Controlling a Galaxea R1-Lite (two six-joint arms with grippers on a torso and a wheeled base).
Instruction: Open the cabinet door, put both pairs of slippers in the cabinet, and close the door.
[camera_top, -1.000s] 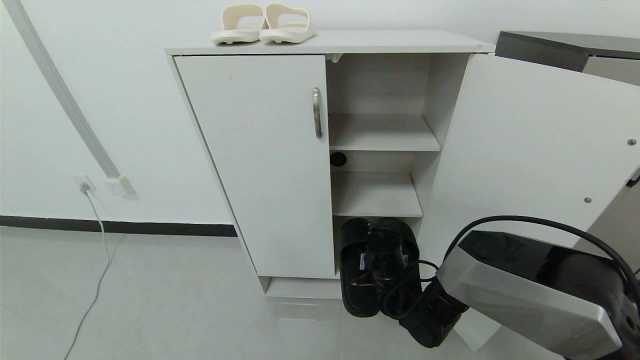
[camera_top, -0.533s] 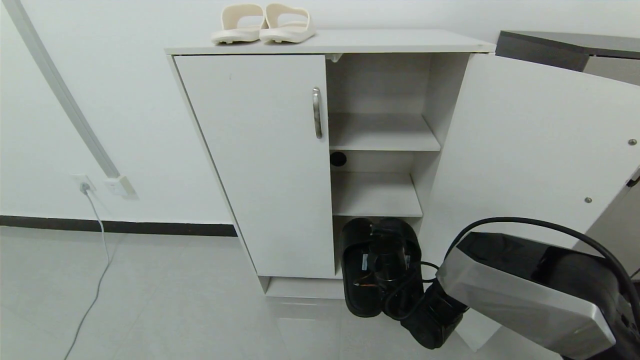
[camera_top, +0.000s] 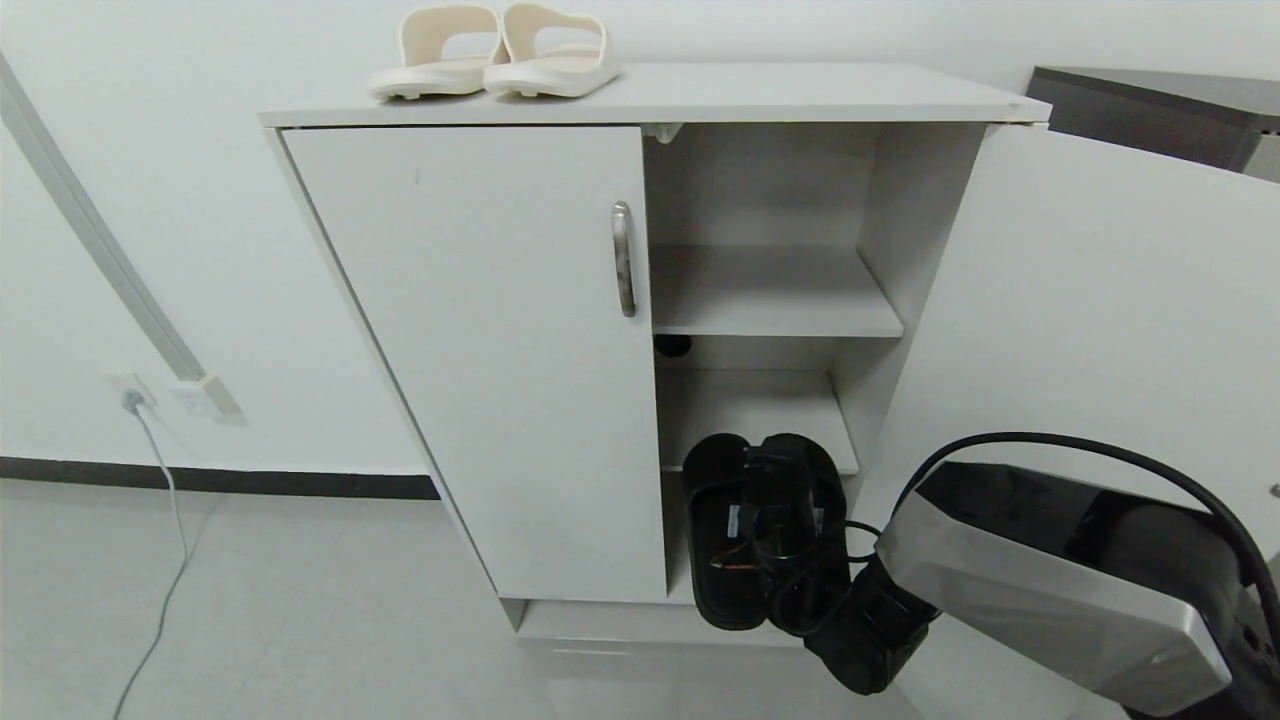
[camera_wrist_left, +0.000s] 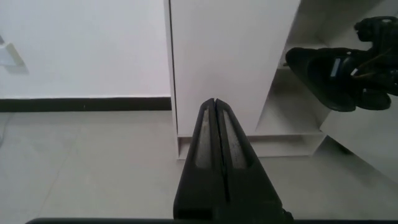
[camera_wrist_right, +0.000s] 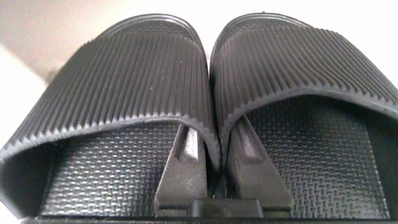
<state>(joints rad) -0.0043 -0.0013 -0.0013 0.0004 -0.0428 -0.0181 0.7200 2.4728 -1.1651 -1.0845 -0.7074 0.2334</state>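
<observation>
Slippers of the black pair (camera_top: 765, 530) hang side by side in front of the cabinet's (camera_top: 800, 95) open side, at the height of the lower shelf (camera_top: 750, 410), toes pointing in. The right tool (camera_wrist_right: 214, 134) grips them, its fingers (camera_wrist_right: 186, 162) clamped on the two touching inner strap walls. In the left wrist view the pair hangs above the bottom board. The right door (camera_top: 1090, 300) stands swung open. The left door (camera_top: 480, 350) is closed, its metal handle (camera_top: 623, 258) upright at the inner edge. The cream slippers (camera_top: 495, 55) lie together on the cabinet top, near its left end. The left tool (camera_wrist_left: 214, 106) hangs above the floor (camera_top: 250, 600) facing the cabinet, fingers pressed together and empty.
</observation>
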